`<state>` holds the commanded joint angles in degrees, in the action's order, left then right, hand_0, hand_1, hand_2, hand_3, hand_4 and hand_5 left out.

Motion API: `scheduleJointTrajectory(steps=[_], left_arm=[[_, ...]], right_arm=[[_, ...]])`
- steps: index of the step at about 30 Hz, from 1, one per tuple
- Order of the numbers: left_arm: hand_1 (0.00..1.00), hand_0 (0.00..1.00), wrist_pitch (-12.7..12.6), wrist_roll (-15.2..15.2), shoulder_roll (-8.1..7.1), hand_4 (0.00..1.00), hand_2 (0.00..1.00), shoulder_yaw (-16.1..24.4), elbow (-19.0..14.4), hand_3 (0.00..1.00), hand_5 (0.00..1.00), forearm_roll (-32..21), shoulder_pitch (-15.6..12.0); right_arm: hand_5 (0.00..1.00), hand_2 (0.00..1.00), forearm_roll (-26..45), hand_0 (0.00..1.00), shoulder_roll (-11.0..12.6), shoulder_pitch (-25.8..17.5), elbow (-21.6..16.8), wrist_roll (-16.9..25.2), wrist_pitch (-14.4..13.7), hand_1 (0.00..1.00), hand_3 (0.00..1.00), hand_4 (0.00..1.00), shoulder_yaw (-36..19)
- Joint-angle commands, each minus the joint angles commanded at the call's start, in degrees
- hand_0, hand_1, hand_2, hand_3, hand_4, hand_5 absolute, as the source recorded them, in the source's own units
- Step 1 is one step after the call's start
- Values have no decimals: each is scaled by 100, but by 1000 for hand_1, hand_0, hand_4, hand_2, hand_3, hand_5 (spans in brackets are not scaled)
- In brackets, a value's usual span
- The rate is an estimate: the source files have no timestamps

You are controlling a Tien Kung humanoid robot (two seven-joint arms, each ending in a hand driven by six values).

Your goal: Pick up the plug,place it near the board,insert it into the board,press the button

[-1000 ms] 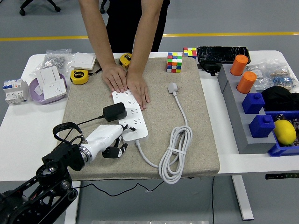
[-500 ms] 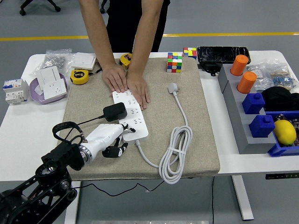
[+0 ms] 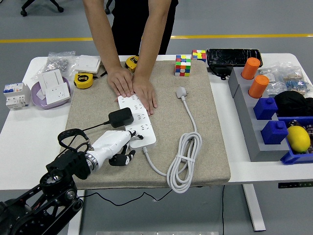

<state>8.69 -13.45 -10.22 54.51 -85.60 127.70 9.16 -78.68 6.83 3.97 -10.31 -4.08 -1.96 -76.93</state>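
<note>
Left hand: the robot's left hand (image 3: 116, 145) comes in from the lower left of the frame and sits at the near end of the power strip; its black fingers (image 3: 128, 137) are loosely curled and grip nothing, with the tips touching or just over the strip's near corner.
Plug: the black plug (image 3: 120, 117) stands seated in the power strip, left of centre of the frame, its thin black cable trailing off to the lower left.
Power strip: the white power strip (image 3: 137, 120) lies on the beige mat (image 3: 205, 147), running from centre toward lower centre.
Person's hands: a person at the top of the frame presses both hands (image 3: 132, 85) flat on the strip's far end, holding it steady.
White cord: the strip's own cord (image 3: 185, 159) lies coiled right of centre, its white plug end unplugged on the mat.
Right hand: not in view.
Step in hand: by my reading the insertion is done and the button press is in hand.
Next move: it calls for a fingertip pressed down on the button, which I cannot make out; probably under or just beside the fingers.
</note>
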Motion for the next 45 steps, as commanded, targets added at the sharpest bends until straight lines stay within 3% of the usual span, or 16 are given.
scheduleJointTrajectory(steps=[14,17,18,19,21,24,25,27,30,31,32,36,37,42,43,45], left_arm=[[16,152,-79,50,-21,501,151,34,-32,742,2,120,-22],[16,152,-413,181,-55,501,151,68,-210,742,2,230,-14],[16,152,-658,302,-67,501,151,82,-348,742,2,230,-5],[28,173,-747,327,-68,730,170,87,-382,708,53,230,-2],[28,173,-1072,459,-66,730,170,135,-609,708,53,230,26],[28,173,-1316,605,-59,730,170,233,-879,708,53,230,77],[122,227,-1428,673,-55,789,237,267,-932,672,73,230,97],[122,227,-1737,872,-11,789,237,324,-892,672,73,137,163],[122,227,-2187,1321,142,789,237,326,-511,672,73,-558,311],[616,424,-2260,1478,215,871,573,305,-371,610,94,-782,383],[616,424,-2298,1704,265,871,573,293,-210,610,94,-1042,432],[616,424,-2083,2231,529,871,573,308,407,610,94,-2011,702],[868,753,-1947,2227,567,998,833,339,507,797,341,-2234,736],[868,753,-992,1925,692,998,833,447,1094,797,341,-3463,923],[998,965,-848,1881,704,998,980,447,1231,972,638,-3687,961],[998,965,-770,1856,737,998,980,452,1428,972,638,-4171,1002]], right_arm=[[939,719,-10,799,-3,6,0,0,-2,716,762,998,-43],[939,719,-3,799,-4,9,0,2,-5,716,762,998,-44],[939,719,6,799,-1,9,0,6,-6,716,762,998,-42],[939,719,6,796,-1,10,0,7,-6,715,763,998,-42],[939,719,4,796,-1,11,0,6,-8,715,763,998,-53],[939,719,19,796,-6,15,0,8,-11,715,763,998,-46],[939,719,23,798,-8,17,0,7,-12,715,762,998,-44],[939,719,22,798,-13,21,0,4,-14,715,762,998,-46],[939,719,46,798,-27,22,0,7,-14,715,762,998,-14],[939,719,47,797,-36,29,0,4,-13,715,763,998,-8],[939,719,52,797,-41,32,0,3,-12,715,763,998,-2],[939,719,81,797,-47,53,0,4,-17,715,763,998,46],[939,719,96,797,-46,56,0,8,-19,715,763,998,64],[939,719,33,797,-52,62,0,-12,-5,715,763,998,59],[939,719,33,796,-53,61,0,-11,-2,716,763,998,74],[939,719,31,796,-50,59,0,-9,-3,716,763,998,84]])
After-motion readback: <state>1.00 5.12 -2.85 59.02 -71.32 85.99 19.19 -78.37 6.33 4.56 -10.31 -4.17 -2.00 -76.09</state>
